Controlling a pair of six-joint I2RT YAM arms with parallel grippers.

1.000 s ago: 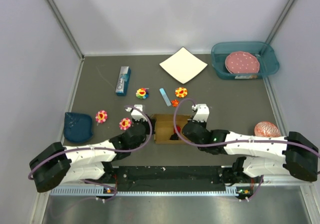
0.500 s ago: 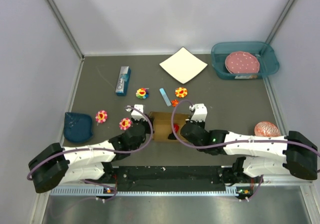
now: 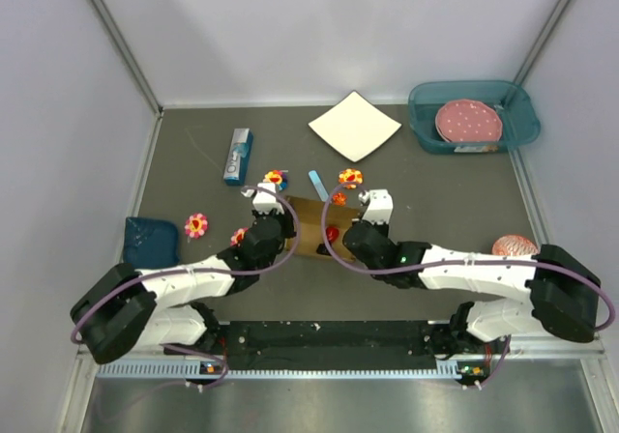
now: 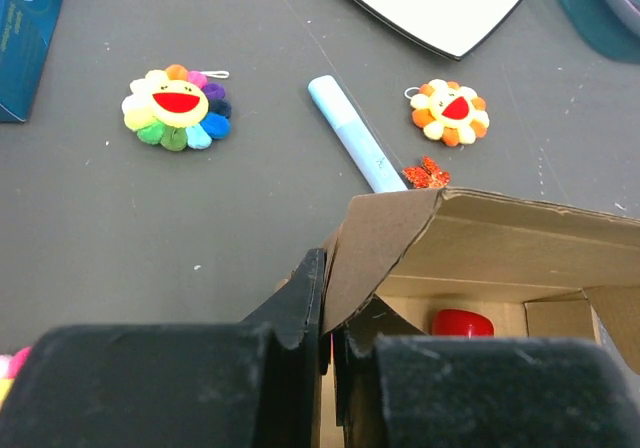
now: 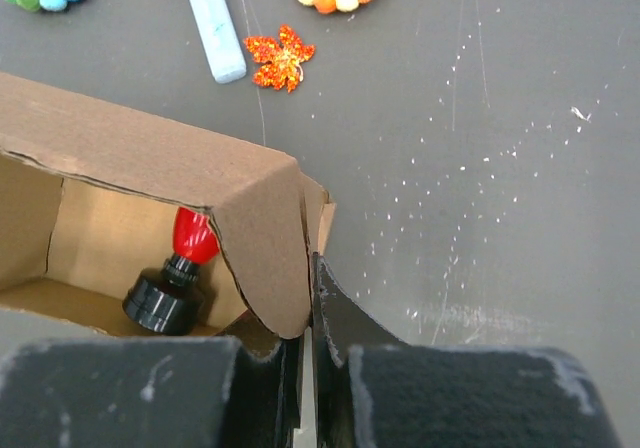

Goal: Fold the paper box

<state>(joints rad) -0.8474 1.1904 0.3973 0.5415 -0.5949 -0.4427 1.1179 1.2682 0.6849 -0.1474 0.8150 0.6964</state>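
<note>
Left gripper [image 4: 330, 313], jaws almost closed, pinching the thin cardboard of one end wall of the paper box [image 4: 500, 238]. Right gripper [image 5: 308, 333], jaws closed on the opposite end wall, at its folded corner.

Paper box at the centre of the top view, on the grey tabletop [image 3: 435, 191], held between the two wrists. A pale blue stick [image 4: 355, 148] and an orange glitter flower [image 4: 428, 174] just above its far wall in the left wrist view.

Progress, by judgement: about midway.
- Done: long far wall raised and end panels bent upright, giving a brown open-topped trough rather than a flat sheet.
- Remaining: end flaps loose and untucked, corners gaping, top open. A red-capped black item [image 5: 175, 283] lying inside.

Arm pose: both arms stretched forward and low from bases at the bottom edge of the top view, one from lower left, the other from lower right. Both converging on the box ends, wrists turned inward toward each other.
</note>
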